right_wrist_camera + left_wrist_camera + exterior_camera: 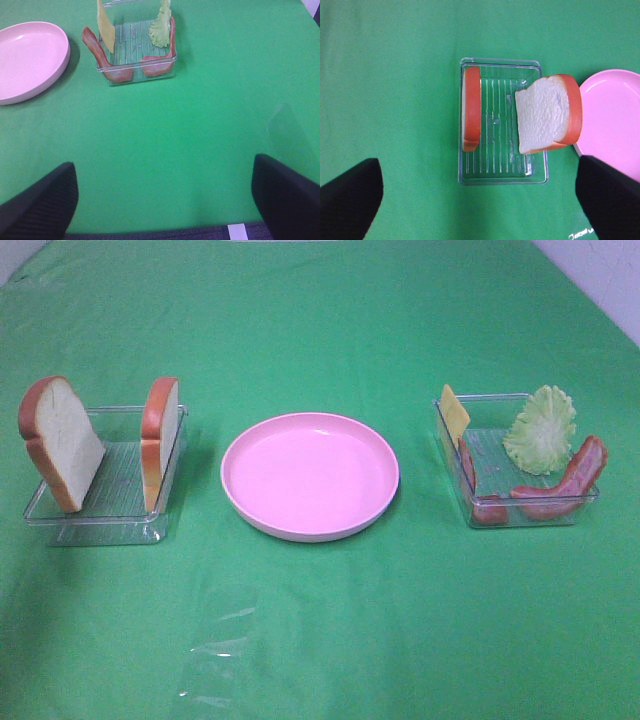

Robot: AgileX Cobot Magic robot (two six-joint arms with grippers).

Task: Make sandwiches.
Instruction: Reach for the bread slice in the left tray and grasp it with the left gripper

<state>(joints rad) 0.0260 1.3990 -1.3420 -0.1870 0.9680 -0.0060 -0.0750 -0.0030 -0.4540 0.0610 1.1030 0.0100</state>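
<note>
Two dark fingertips of the left gripper (480, 205) frame the left wrist view, spread wide and holding nothing. Well below them sits a clear tray (500, 62) with two bread slices (471, 107) standing on edge at opposite sides, faces turned toward each other. Each slice's long axis runs straight away from the gripper, so the jaws' gap lies across a slice's thickness. The right gripper (162, 205) is also spread and empty. Well beyond it, a second tray (137, 76) holds cheese (106, 27), lettuce (160, 27) and bacon (97, 50). A bare pink plate (310, 475) lies between the trays. Bread probably goes first, and the left arm is nearer it.
</note>
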